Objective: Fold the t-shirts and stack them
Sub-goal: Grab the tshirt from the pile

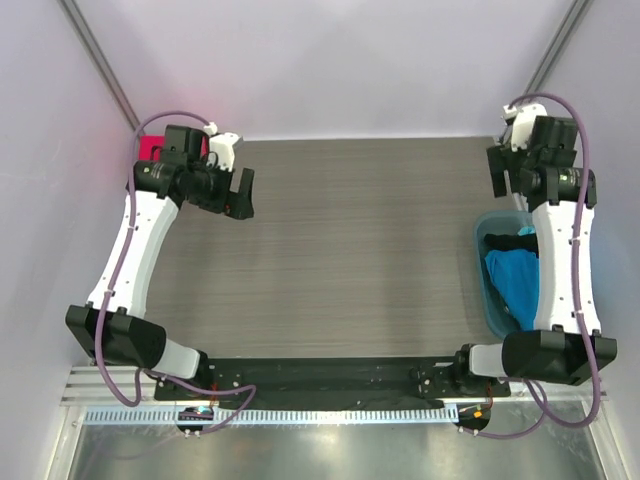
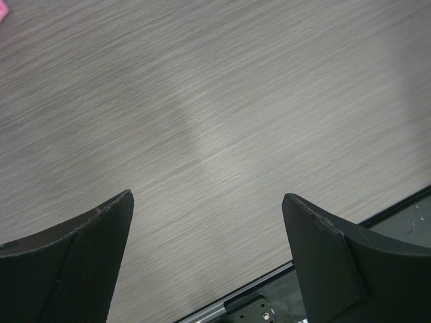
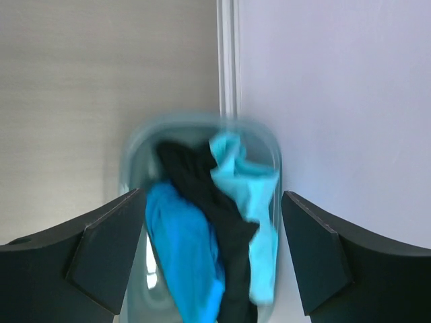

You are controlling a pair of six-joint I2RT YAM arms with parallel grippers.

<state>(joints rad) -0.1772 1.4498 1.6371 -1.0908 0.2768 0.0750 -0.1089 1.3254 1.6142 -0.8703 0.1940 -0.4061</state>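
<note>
A bright blue t-shirt (image 1: 517,283) (image 3: 182,252) lies bunched in the translucent blue tub (image 1: 483,262) (image 3: 132,153) at the right table edge, beside a black cloth (image 3: 225,219) and a light cyan cloth (image 3: 254,192). A crimson red t-shirt (image 1: 150,149) shows at the far left corner, mostly hidden behind my left arm. A pinkish scrap of cloth (image 2: 3,11) shows in the corner of the left wrist view. My left gripper (image 1: 240,194) (image 2: 207,196) hovers open over bare table, holding nothing. My right gripper (image 1: 500,172) (image 3: 210,195) stands open above the tub, apart from the cloths.
The grey wood-grain table (image 1: 360,250) runs between the two arms. Pale walls close in on the left, back and right. A black base plate (image 1: 330,375) and a metal rail lie along the near edge.
</note>
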